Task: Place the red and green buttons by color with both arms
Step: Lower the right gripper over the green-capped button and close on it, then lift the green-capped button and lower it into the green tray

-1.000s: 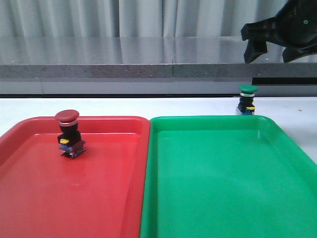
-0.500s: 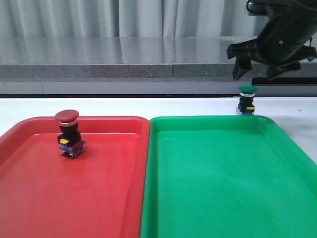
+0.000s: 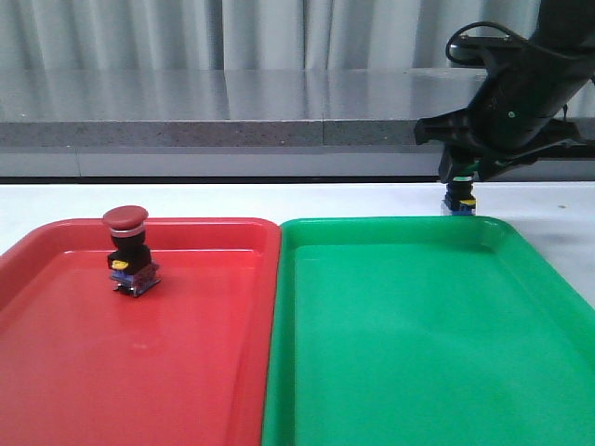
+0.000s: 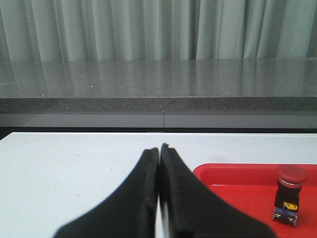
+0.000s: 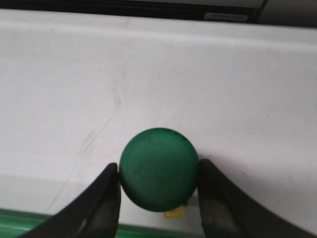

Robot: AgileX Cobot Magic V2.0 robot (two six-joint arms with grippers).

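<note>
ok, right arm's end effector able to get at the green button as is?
Probably yes. The right end effector already straddles the green button, a finger at each side of the cap. Nothing sits between them, though a firm grip isn't confirmed.

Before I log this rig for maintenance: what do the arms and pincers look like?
Both are black. The right arm is bulky, with a looping black cable on top and a tiny green dot on its housing. The left pincer has two smooth matte fingers tapering to narrow tips. The right pincer has rounded, slightly glossy fingers.
</note>
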